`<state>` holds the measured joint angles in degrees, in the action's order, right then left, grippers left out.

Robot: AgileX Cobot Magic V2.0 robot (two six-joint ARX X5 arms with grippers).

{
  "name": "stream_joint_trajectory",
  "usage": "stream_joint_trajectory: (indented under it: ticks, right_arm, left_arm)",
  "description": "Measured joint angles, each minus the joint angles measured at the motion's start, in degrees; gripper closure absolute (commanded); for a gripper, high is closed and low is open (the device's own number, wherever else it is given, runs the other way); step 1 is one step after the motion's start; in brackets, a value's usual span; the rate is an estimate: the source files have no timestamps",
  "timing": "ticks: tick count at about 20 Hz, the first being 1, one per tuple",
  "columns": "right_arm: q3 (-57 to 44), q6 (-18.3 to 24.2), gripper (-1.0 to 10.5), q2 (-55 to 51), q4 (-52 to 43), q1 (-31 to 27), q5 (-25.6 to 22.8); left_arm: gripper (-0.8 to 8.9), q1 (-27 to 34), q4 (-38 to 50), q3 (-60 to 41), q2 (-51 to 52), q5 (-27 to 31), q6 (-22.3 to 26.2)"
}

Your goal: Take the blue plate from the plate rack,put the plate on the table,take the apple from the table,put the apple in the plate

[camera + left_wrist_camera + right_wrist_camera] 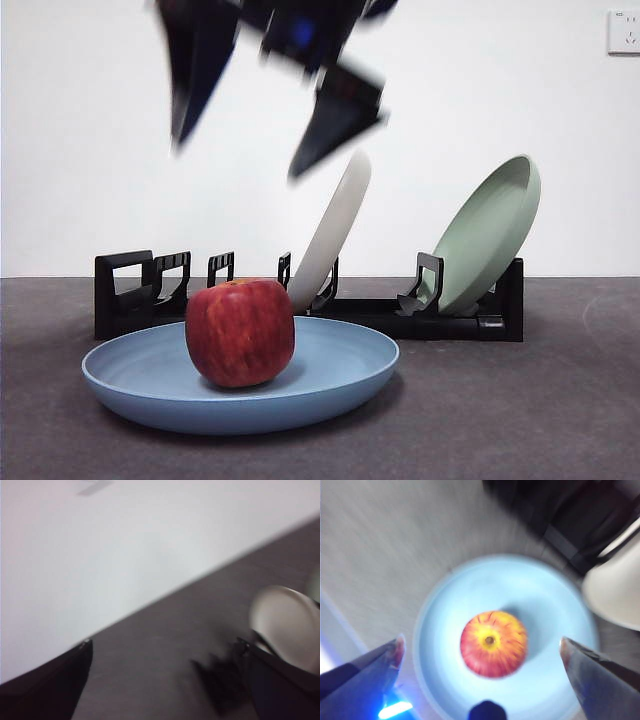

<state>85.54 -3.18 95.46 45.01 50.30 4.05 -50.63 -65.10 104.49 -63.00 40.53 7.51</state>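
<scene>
The red apple sits in the blue plate, which lies flat on the table in front of the black plate rack. My right gripper hangs blurred above them, open and empty. Its wrist view looks down on the apple, centred in the blue plate, between the open jaws of the right gripper. My left gripper is open and empty, and its view shows table, wall and the cream-white plate.
The rack holds a cream-white plate and a pale green plate, both leaning upright. The cream-white plate also shows in the left wrist view and right wrist view. A white wall stands behind.
</scene>
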Motion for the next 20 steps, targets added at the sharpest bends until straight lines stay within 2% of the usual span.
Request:
stream_joint_trajectory:
  ticks: [2, 7, 8, 9, 10, 12, 13, 16, 20]
  right_arm:
    - [0.0, 0.0, 4.1, -5.8, 1.8, -0.7, 0.0]
    - [0.0, 0.0, 4.2, -19.8, 5.7, -4.3, 0.0]
    - [0.1, 0.0, 4.3, -21.9, 6.8, -5.3, 0.0]
    - [0.1, 0.0, 4.9, -23.5, 8.0, -6.4, -0.1]
    - [0.1, 0.0, 5.8, -24.6, 9.7, -7.4, -0.1]
    - [0.1, 0.6, 8.3, -25.7, 13.7, -9.2, -0.1]
    - [0.1, 1.3, 9.7, -25.7, 15.7, -10.1, -0.1]
    - [0.1, 2.9, 9.6, -25.7, 17.6, -12.5, 0.0]
    - [0.0, 4.1, 9.6, -25.7, 15.7, -15.3, 0.4]
  left_arm:
    - [3.44, 0.0, -2.3, 0.0, 0.0, -8.2, 1.6]
    - [3.44, 0.0, -6.0, 0.0, -1.8, -33.3, 8.7]
    - [3.47, 0.0, -6.1, 0.0, -2.8, -35.4, 9.3]
    - [3.56, 0.0, -6.1, 0.0, -4.0, -35.8, 9.6]
    - [4.43, 0.5, -6.1, 0.0, -5.2, -36.1, 9.8]
    - [7.49, 1.6, -6.3, 0.0, -7.6, -36.2, 10.0]
    - [8.23, 2.3, -6.3, 0.0, -8.8, -36.4, 10.1]
    - [8.22, 5.3, -6.1, 0.0, -11.4, -39.8, 9.9]
    - [8.22, 12.5, -4.7, -0.4, -11.7, -49.6, 9.8]
